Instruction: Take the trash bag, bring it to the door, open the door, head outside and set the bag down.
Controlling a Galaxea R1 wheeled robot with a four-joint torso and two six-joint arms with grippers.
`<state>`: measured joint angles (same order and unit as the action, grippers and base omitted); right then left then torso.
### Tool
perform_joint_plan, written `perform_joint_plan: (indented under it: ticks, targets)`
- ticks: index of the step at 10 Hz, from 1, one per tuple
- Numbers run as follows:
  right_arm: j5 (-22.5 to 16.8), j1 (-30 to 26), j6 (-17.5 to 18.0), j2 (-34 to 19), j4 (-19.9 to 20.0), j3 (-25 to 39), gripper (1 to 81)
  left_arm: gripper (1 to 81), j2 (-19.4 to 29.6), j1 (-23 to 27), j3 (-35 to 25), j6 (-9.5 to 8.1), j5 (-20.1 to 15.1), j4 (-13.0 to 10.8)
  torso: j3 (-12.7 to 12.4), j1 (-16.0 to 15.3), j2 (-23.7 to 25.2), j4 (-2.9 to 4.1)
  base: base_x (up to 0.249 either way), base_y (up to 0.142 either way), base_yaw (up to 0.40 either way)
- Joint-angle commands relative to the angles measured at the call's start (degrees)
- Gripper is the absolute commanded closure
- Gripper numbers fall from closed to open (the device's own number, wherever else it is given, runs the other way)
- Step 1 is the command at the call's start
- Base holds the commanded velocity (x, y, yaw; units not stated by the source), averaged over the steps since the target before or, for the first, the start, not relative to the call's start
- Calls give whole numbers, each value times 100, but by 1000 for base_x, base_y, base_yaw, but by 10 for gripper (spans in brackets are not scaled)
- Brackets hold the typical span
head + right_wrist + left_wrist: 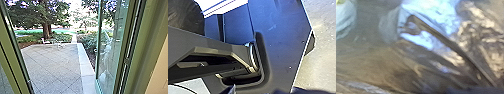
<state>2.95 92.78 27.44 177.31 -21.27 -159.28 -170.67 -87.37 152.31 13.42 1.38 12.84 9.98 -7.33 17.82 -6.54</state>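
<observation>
The trash bag [398, 65] spreads large and crumpled close to the left wrist camera, its thin film catching the light in creases. It seems to be borne by the left arm, though whether the left gripper is closed on it cannot be told; nor can the right gripper's state. Around the robot's low base is a pale floor [324, 57]. Ahead, the glass door [111, 50] stands open on the right side of the doorway, its free edge outward. Beyond lie the paving [57, 62], a pale border strip [86, 72] along its right edge, and shrubs [88, 41].

The step in hand looks to be going outside with the bag. The next move likely calls for a straight, slow drive between the left frame [16, 50] and the door, the bag kept from snagging on either.
</observation>
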Motion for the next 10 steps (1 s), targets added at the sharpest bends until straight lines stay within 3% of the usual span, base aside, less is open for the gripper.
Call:
perform_joint_plan:
  ticks: [1, 10]
  targets:
    - [-277, -238, -19, 96, -52, 56, 10, 811, 68, 295, 10, 29, -305, -53, 0, 0, 0, 0, 0, 0, 0]
    - [-277, -194, -28, 96, -52, 56, 10, 811, 50, 303, 36, 11, -305, 8, 0, 2, 0, 0, 8, 0, 0]
